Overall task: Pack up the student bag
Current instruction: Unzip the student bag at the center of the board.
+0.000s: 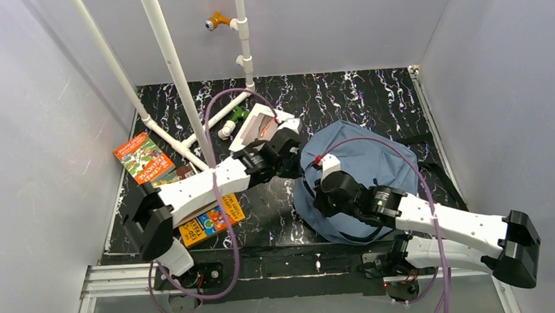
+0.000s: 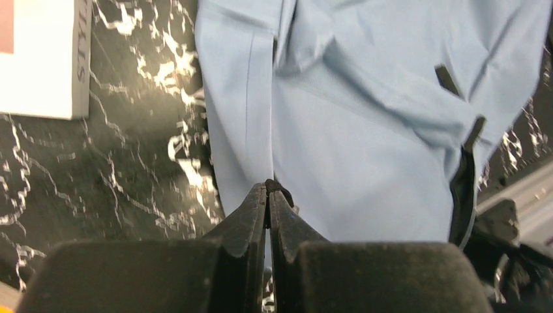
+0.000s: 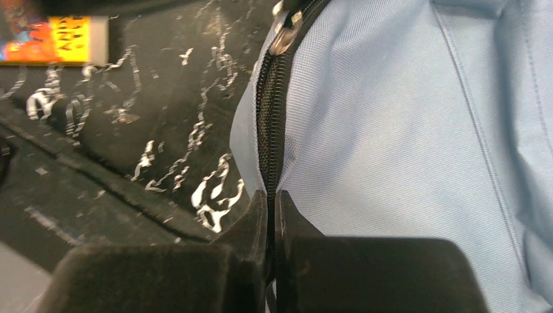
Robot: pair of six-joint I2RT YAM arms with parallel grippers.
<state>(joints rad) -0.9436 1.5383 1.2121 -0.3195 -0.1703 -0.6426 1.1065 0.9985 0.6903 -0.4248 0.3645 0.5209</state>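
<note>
Likely limp, light and quick to bunch, the student bag [image 1: 379, 158] lies flat centre-right in the top view, the right gripper [image 3: 270, 199] pinching its black zipper [image 3: 269, 111] seam, the left gripper [image 2: 268, 192] farther back pressed together at the fabric edge, catch unclear; zipper trim looks the firmest hold.

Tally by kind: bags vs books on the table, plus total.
Bags: 1, the student bag
Books: 5, the orange-green book, the white book, the yellow-orange book, two more partly hidden under the left arm
Total: 6
</note>
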